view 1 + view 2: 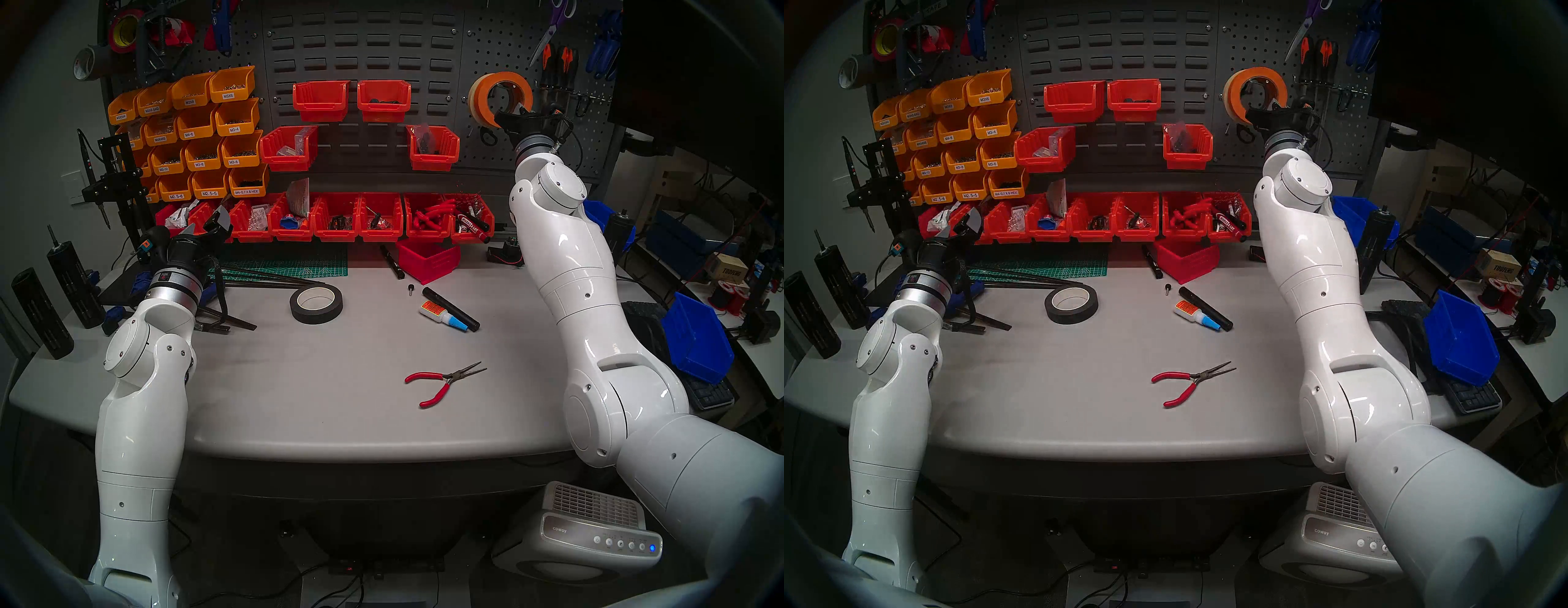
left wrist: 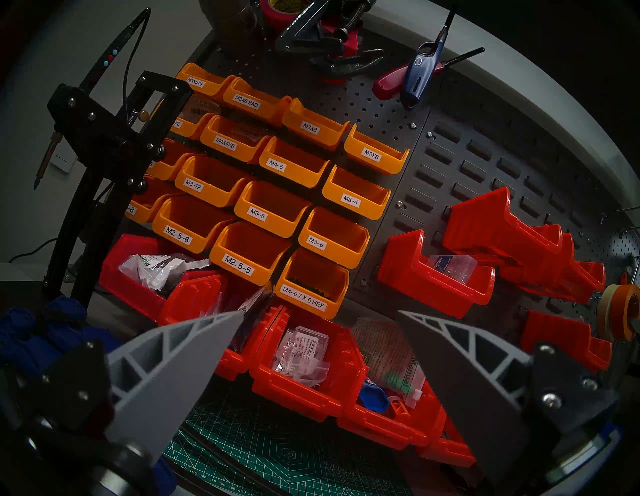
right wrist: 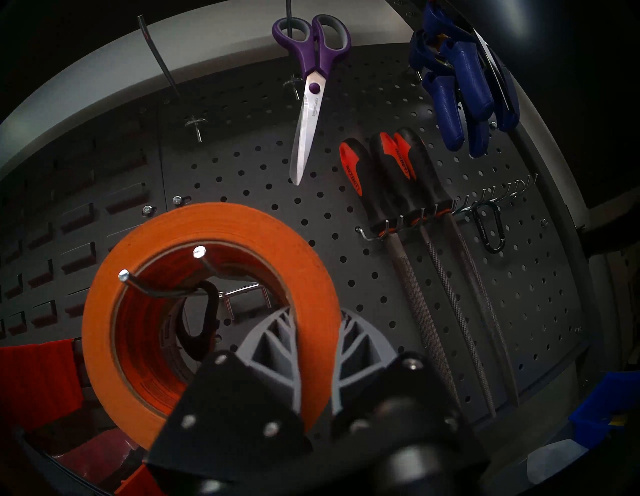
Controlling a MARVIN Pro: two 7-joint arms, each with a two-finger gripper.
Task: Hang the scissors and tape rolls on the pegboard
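The right gripper point(image 3: 317, 350) fingers point(image 3: 273, 346) pinch the orange tape roll point(image 3: 207, 221) wall, its core around the pegboard point(image 3: 346, 214) hook's two prongs point(image 3: 199, 252). Beyond hang "REXBETI" files point(image 3: 377, 180). The left gripper point(image 2: 320, 315) fingers spread wide before the "M2.5-5" bin point(image 2: 249, 249).

Orange bins point(image 2: 313, 130) read "M3X8" (another "M3-4"); purifier point(image 1: 594, 530) "coway".

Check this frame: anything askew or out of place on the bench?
One red bin sits tilted on the table, off its rail. Red-handled pliers lie loose mid-table. The right claw grips the orange tape roll over a hook.
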